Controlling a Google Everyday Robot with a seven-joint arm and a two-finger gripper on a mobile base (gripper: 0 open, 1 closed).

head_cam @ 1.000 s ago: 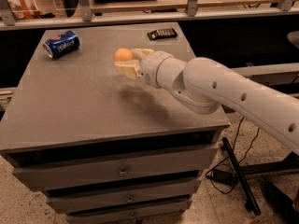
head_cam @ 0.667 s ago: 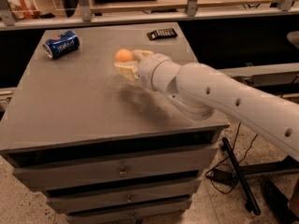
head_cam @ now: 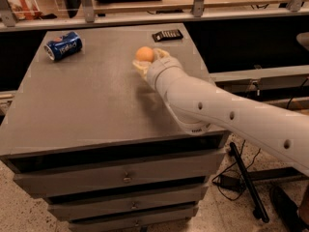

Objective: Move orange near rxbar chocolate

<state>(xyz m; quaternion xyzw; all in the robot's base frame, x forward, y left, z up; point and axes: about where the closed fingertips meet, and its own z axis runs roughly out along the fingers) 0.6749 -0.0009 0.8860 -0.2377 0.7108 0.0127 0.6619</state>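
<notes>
**orange in grasp, just short of the rxbar chocolate**

- end effector: over the far right part of the table. pale fingers sit on either side of the orange, closed on it and gripping it.
- orange: held at the far tip of the end effector. it is held clear above the table.
- rxbar chocolate: flat and dark, lying by the far edge, just beyond the orange and to its right. near it, not touching.
- soda can: blue, on its side at far left, well apart from the rest.
- table: grey top with drawers below the near edge.
- arm: white, entering from the right over the near right corner.

risks, as judged:
- the orange is round and may roll on release. a drop from any height could send it off the far edge or away to the left.
- the packet is light and close to the edge. a nudge from the fingers on the last short move could push it off.
</notes>
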